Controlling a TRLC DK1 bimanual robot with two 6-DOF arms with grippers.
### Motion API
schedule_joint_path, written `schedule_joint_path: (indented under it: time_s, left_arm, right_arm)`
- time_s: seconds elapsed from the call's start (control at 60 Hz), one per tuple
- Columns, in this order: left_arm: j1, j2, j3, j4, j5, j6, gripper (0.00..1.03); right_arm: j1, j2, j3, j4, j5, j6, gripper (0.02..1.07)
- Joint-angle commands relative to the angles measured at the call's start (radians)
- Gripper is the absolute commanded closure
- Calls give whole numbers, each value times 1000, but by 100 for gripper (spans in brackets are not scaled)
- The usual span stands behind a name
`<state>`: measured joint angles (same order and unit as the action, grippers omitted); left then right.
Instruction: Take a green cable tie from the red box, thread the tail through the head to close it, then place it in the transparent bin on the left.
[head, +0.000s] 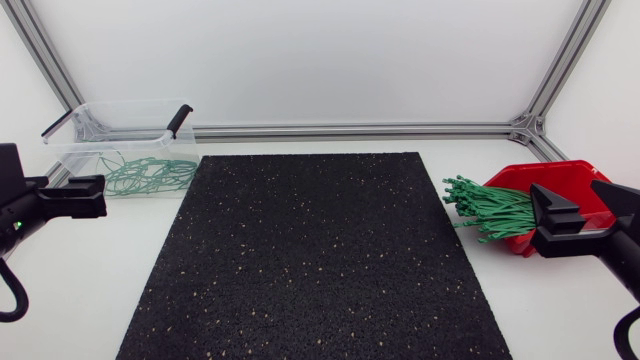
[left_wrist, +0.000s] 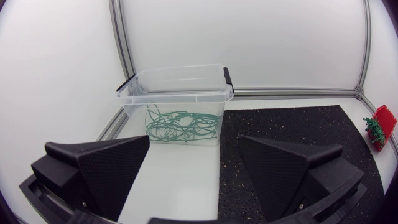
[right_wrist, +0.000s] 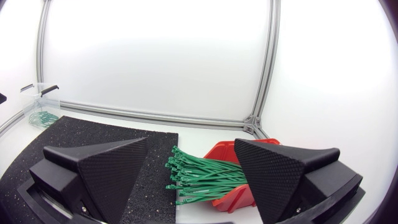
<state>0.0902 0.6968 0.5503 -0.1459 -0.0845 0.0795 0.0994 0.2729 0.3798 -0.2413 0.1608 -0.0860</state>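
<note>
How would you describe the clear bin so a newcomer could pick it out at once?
Start at the black mat in the table's middle and look beyond its far left corner. There sits the clear bin, with black clips and green loops inside. The only other container, the red box, is opaque and holds straight ties.

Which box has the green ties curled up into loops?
The see-through bin on the left. It holds the looped ties. The red box on the right only has straight ties, sticking out in a bundle.

Black speckled mat (head: 315, 255) lies flat on white desk (head: 90, 290), mid-desk. Pale flecks are scattered over the mat surface.
</note>
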Motion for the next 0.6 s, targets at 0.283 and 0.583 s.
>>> schedule_joint_path:
  time_s: [0.283, 0.583]
  left_arm:
    - [-19, -286, -238, 100, 9, -21, 4]
    - [-45, -436, -353, 117, 37, -42, 5]
  right_arm:
    - [-52, -138, -197, 125, -78, 45, 7]
    - [-91, -250, -348, 221, -147, 79, 7]
